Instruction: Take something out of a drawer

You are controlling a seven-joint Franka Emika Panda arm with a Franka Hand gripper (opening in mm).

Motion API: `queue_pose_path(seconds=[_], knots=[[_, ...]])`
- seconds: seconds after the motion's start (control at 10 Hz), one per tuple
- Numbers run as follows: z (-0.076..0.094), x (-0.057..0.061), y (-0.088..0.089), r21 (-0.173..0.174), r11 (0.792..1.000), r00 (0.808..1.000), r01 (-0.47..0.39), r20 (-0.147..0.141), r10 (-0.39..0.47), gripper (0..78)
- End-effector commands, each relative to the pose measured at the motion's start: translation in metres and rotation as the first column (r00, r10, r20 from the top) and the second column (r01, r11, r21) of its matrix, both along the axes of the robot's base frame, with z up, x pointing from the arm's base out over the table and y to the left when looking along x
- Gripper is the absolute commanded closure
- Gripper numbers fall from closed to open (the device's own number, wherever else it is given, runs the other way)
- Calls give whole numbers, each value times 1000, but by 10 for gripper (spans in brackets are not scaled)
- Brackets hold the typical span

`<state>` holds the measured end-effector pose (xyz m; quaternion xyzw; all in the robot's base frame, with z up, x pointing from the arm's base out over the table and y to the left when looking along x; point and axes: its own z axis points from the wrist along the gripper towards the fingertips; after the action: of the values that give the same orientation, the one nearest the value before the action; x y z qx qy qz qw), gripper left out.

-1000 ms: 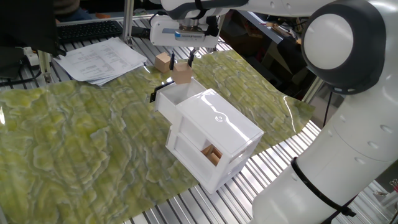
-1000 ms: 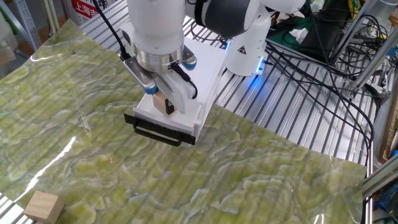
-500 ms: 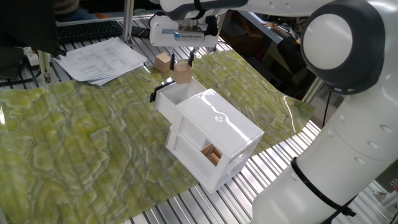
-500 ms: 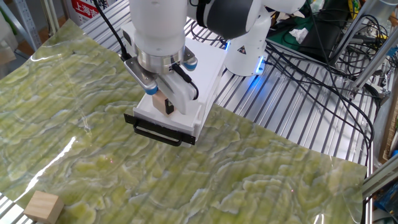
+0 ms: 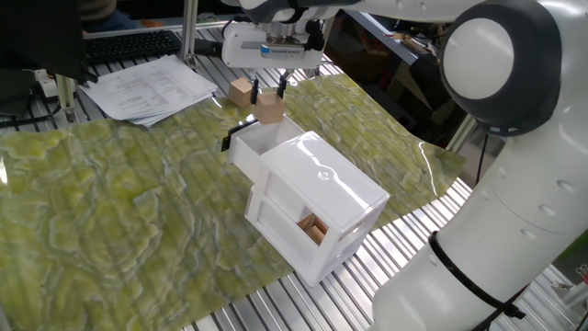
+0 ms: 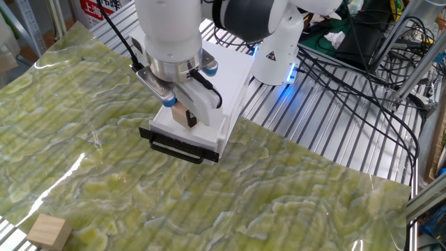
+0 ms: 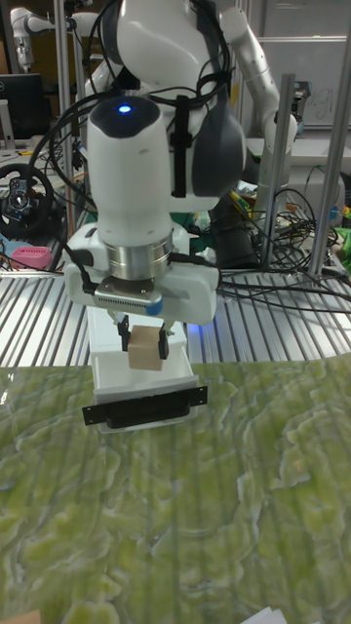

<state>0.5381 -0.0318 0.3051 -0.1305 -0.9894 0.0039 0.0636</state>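
Observation:
A small pale-tan wooden cube (image 5: 269,112) hangs just above the open upper drawer (image 5: 255,138), and my gripper (image 5: 268,97) is shut on it. The other fixed view has the cube (image 6: 184,117) between the fingers over the drawer (image 6: 198,136), behind its black handle (image 6: 178,150). The tall view shows the gripper (image 7: 144,341) holding the cube (image 7: 144,355) clear of the drawer (image 7: 180,382). What lies on the drawer's floor is mostly hidden by the gripper.
The white box (image 5: 322,188) stands on a green mat (image 5: 119,202); an orange-brown block (image 5: 313,228) shows in its lower drawer. Another tan cube (image 5: 242,92) rests on the mat beyond the drawer. Papers (image 5: 152,87) lie at the back left. Bare metal slats (image 6: 327,132) flank the mat.
The arm has shifted very slightly, but the fingers have stayed in place. The cube stays gripped over the open drawer, and nothing else has moved.

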Motion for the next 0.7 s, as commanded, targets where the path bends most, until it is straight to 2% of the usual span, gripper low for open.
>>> queue_pose_path(seconds=[0.1,0.3,0.6,0.7], knots=[[1,1,0,28,1000,1000,-9,6,9,763],[1,1,0,46,999,1000,-24,7,24,763],[1,1,0,54,998,1000,-26,0,27,763],[0,6,-2,57,998,1000,-26,2,26,763]])
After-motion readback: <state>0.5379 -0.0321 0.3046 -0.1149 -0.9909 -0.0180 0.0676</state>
